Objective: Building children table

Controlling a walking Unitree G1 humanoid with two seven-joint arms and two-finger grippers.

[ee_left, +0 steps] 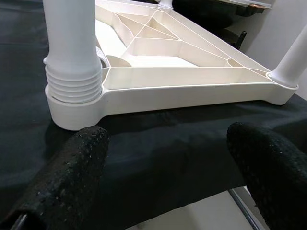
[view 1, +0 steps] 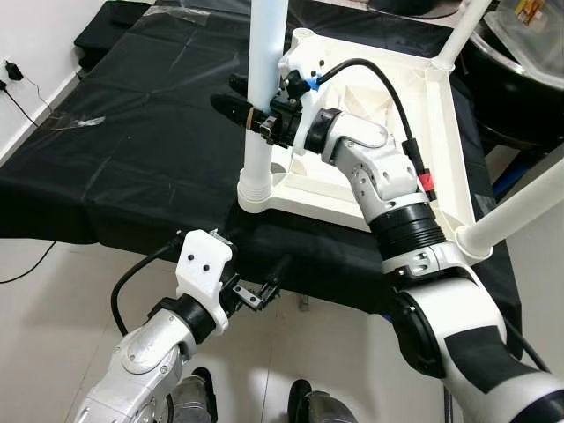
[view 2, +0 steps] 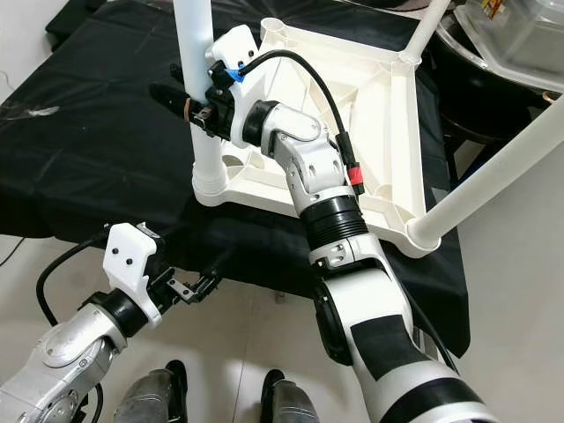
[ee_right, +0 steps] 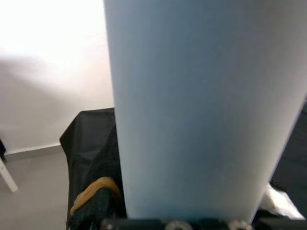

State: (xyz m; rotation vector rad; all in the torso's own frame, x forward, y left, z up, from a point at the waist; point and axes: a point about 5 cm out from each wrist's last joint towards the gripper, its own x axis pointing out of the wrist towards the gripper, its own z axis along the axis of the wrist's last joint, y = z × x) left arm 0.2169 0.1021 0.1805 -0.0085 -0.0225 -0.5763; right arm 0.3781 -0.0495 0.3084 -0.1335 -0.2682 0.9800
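A white plastic tabletop [view 1: 414, 132] lies upside down on a desk covered with a black cloth [view 1: 141, 132], its ribbed underside facing up. White legs stand in its corner sockets: one upright leg [view 1: 264, 97] sits in the near corner closest to the robot's left, its ridged lower end seated in the round socket, another leg [view 1: 515, 211] rises slanting from the near corner on the right, and a third [view 1: 460, 31] stands at a far corner. The right pincer [view 1: 251, 115] reaches across the tabletop and is closed around the upright leg partway up, its black fingers wrapped on either side of the tube; in the right wrist view the pale leg [ee_right: 201, 105] stands pressed between the fingers. The left pincer [view 1: 264, 291] hangs low in front of the desk edge, below that corner, with its two black fingers [ee_left: 72, 177] spread wide apart and gripping nothing. The floor [view 1: 53, 300] below is pale tile
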